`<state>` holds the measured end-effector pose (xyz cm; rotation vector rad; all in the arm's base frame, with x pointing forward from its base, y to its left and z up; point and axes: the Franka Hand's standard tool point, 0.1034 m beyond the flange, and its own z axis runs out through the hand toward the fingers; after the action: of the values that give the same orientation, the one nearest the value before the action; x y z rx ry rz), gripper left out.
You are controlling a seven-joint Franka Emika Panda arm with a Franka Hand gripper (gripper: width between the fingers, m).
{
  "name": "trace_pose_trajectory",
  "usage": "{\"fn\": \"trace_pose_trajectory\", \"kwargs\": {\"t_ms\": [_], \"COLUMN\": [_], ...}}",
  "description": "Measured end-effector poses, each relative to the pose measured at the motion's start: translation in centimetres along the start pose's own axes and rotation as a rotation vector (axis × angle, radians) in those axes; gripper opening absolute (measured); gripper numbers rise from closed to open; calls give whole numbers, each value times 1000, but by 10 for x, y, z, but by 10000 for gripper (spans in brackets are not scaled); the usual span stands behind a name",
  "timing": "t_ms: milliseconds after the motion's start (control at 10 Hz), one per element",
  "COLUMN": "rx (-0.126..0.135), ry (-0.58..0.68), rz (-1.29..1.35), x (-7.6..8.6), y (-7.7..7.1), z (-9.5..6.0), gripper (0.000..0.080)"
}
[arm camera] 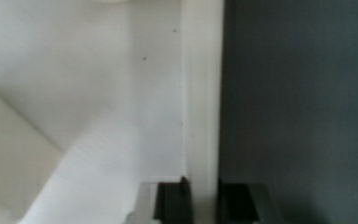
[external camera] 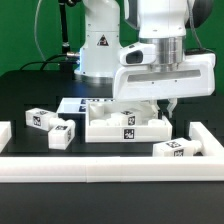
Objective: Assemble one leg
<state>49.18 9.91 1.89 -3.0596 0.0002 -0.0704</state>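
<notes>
The gripper (external camera: 165,104) is reaching down over the white tray-shaped part (external camera: 100,130). In the wrist view its jaws are sitting tight against either side of a thin white wall, so it is apparently clenching that wall and no leg. The nearest leg (external camera: 170,150) is lying flat on the dark surface (external camera: 25,100), untouched, just beside the gripper on the camera's side. Its long axis is running side to side across the exterior view. Another leg (external camera: 62,133) and a further leg (external camera: 40,118) are lying well apart from the gripper, toward the exterior view's left.
</notes>
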Motion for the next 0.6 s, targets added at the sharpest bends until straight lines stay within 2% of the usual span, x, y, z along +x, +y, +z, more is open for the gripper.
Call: {"fn": "trace_pose_trajectory", "kwargs": {"t_ms": [400,600], "rx": [8,9], "ry": [44,56], "rz": [-2,-13], "x": [37,47], "y": [1,5], "z": [1,1], "gripper": [54,54]}}
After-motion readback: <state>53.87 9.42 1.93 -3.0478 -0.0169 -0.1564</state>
